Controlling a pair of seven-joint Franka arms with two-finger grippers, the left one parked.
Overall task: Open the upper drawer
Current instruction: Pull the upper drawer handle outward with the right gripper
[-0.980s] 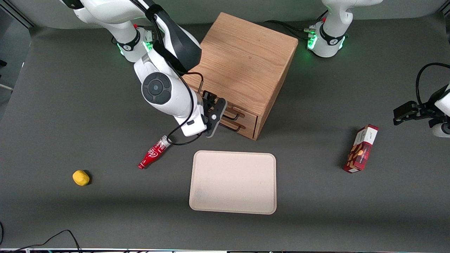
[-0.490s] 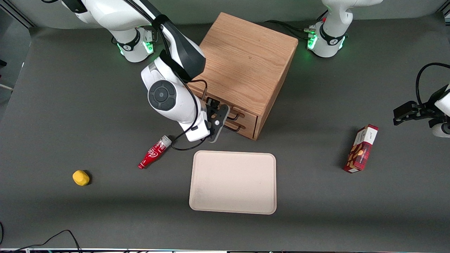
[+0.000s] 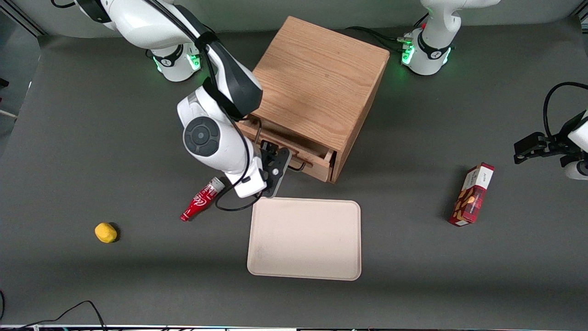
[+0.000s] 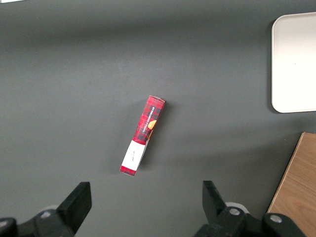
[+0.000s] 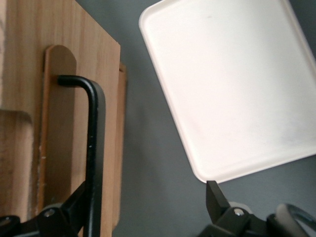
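Note:
The oak cabinet (image 3: 317,78) stands at the middle of the table. Its upper drawer (image 3: 317,169) is slid partly out toward the front camera, and a strip of its inside (image 3: 294,143) shows. The lower drawer is hidden under it. My right gripper (image 3: 274,172) is open at the drawer's black wire handle (image 3: 298,166). In the right wrist view the handle (image 5: 94,128) runs along the drawer's front panel (image 5: 59,123). It lies against one finger (image 5: 64,212) of the gripper (image 5: 145,197), and the second finger (image 5: 213,195) stands well apart over the table.
A beige tray (image 3: 304,238) lies just nearer the camera than the cabinet, close to the gripper; it also shows in the wrist view (image 5: 232,84). A red bottle (image 3: 200,199) lies beside the arm. A yellow object (image 3: 105,232) and a red box (image 3: 472,195) lie farther off.
The gripper has moved toward the front camera with the handle, and the upper drawer has slid partly out of the cabinet. It was shut in the earlier frames.

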